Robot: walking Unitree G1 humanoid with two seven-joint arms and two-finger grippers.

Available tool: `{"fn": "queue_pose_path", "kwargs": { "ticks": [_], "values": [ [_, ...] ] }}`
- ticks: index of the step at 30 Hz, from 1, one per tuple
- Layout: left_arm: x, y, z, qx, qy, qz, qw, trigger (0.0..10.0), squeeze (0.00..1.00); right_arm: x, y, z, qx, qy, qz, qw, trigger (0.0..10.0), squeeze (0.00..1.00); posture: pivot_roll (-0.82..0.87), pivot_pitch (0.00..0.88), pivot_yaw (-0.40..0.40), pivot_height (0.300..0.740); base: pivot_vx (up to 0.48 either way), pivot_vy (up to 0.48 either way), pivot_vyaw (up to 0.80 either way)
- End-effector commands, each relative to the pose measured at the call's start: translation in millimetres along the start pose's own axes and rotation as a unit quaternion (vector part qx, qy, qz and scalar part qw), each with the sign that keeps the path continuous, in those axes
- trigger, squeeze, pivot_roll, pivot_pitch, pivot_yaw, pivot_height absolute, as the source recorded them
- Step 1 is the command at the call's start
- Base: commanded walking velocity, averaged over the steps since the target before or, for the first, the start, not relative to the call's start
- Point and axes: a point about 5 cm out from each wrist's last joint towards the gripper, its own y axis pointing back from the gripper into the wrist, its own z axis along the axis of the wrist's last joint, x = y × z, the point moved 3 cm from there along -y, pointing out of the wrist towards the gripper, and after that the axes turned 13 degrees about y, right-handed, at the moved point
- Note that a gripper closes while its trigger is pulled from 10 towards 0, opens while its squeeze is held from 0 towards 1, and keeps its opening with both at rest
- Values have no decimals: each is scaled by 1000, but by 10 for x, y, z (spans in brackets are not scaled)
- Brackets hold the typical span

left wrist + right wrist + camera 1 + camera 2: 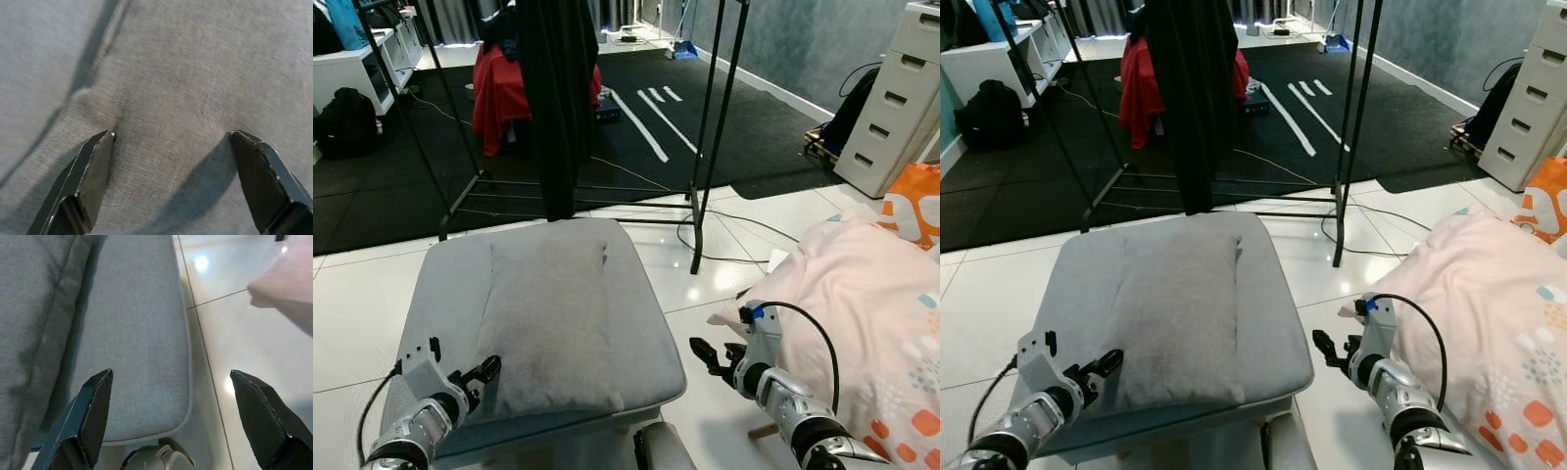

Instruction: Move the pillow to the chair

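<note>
The grey pillow point(546, 323) lay flat on the grey cushioned seat of the chair point(641, 323), slightly right of the seat's middle, with its long side running away from the robot. The left claw point(481, 373) hung at the pillow's near left corner with its fingers spread; in the left wrist view the two black fingertips point(95, 169) stood wide apart just above the pillow's weave, pinching nothing, and whether they touched the fabric could not be told. The right claw point(707, 355) hovered beside the chair's right front corner, over the white tiled floor point(724, 240), also spread and empty. In the right wrist view the seat's rounded edge and the white tiles lay between its fingers point(98, 401).

To the right, a pale pink quilt point(862, 304) with coloured spots spilled toward the floor, just beside the right arm. Beyond the chair stood a black clothes rack point(715, 137) with a dark garment point(558, 88) hanging from it, its feet partly on a black rug point(744, 127). A red cloth point(499, 93) was draped farther back, and a white chest of drawers point(901, 98) stood by the right wall.
</note>
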Motion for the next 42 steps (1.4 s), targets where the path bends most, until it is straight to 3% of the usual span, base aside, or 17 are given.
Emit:
{"fn": "queue_pose_path", "kwargs": {
  "ticks": [1,9,21,22,23,24,32,42],
  "values": [
    [23,23,-205,36,36,-21,998,10000,0,-27,14,21,-7,1,0,1000,10000,0,-252,112,34,497,0,0,0],
    [-52,24,-505,99,51,-61,992,10000,0,-160,82,65,-12,9,-6,1000,10000,0,-287,166,27,497,0,0,0],
    [-54,-7,-699,107,26,-41,993,10000,0,-241,141,85,-13,18,-2,1000,10000,0,-301,213,4,497,0,0,0],
    [-56,-7,-714,109,24,-41,993,9137,0,-244,142,89,-12,19,-2,1000,10000,0,-301,215,0,497,0,0,0],
    [-56,-7,-714,109,24,-41,993,9137,0,-244,142,89,-12,19,-2,1000,10000,0,-301,215,0,497,0,0,0],
    [-60,-8,-732,113,19,-42,993,0,0,-244,139,99,-12,20,-1,1000,10000,0,-295,218,-9,497,0,0,0],
    [-75,-19,-730,112,14,-43,993,0,0,-227,122,130,-13,21,1,1000,10000,0,-283,208,-13,497,0,0,0],
    [-120,-46,-581,82,30,-51,995,0,0,-174,73,216,-26,17,3,1000,10000,0,-267,172,0,497,0,0,0]
  ]
}}
